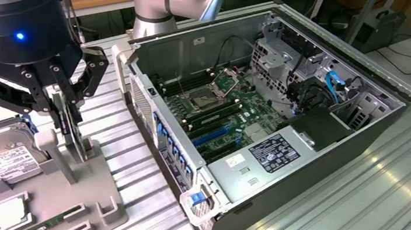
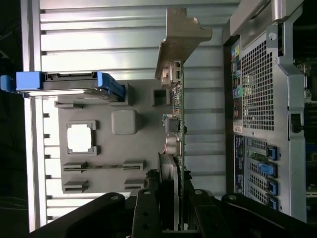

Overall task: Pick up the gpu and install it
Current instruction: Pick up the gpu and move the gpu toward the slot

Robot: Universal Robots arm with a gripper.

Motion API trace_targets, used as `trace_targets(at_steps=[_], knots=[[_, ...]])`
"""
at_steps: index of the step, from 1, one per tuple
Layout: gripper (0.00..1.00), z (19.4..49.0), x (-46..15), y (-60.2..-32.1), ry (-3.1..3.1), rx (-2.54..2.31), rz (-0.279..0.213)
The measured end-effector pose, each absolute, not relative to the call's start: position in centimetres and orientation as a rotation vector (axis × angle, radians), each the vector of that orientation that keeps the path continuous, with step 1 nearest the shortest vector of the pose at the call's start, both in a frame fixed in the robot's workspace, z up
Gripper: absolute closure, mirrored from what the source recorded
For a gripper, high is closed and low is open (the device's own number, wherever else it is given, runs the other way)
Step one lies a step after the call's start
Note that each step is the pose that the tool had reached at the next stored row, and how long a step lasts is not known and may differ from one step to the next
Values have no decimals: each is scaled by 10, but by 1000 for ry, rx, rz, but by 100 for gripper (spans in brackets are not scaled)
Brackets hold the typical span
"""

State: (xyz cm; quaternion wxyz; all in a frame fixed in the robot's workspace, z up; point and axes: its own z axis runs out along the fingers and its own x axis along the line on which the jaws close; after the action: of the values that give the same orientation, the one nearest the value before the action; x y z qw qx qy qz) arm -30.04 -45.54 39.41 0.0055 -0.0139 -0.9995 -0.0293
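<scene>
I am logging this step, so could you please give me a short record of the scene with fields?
gripper: closed on the graphics card from above
graphics card: upright, seen edge-on, standing in the grey holder
hard drive: on the holder, at the exterior view's left
memory stick: standing on its long edge in a holder slot
computer case: side open, on the exterior view's right
progress: card not yet installed in the case

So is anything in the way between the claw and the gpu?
No, nothing visible is. The claw sits right over the top edge of the gpu, which stands on edge in the gray holder.
</scene>
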Motion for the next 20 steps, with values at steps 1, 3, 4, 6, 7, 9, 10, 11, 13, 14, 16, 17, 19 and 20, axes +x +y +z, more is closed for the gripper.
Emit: trace_targets(at_steps=[1,3,4,6,7,9,10,11,13,14,16,17,19,20], knots=[[72,396,-300,-455,-3129,-43,-92],[72,401,-300,-455,-3129,-43,-92],[72,402,-300,-455,-3129,-43,-92],[72,406,-300,-455,-3129,-43,-92],[72,407,-300,-455,-3129,-43,-92],[72,410,-300,-455,-3129,-43,-92],[72,412,-300,-455,-3129,-43,-92],[72,413,-300,-455,-3129,-43,-92],[72,415,-300,-455,-3129,-43,-92],[72,416,-300,-455,-3130,-43,-92],[72,417,-300,-455,-3136,-43,-92],[72,417,-300,-455,-3141,-43,-92],[72,417,-300,-455,-3153,-43,-93],[72,419,-300,-455,-3153,-42,-93]])
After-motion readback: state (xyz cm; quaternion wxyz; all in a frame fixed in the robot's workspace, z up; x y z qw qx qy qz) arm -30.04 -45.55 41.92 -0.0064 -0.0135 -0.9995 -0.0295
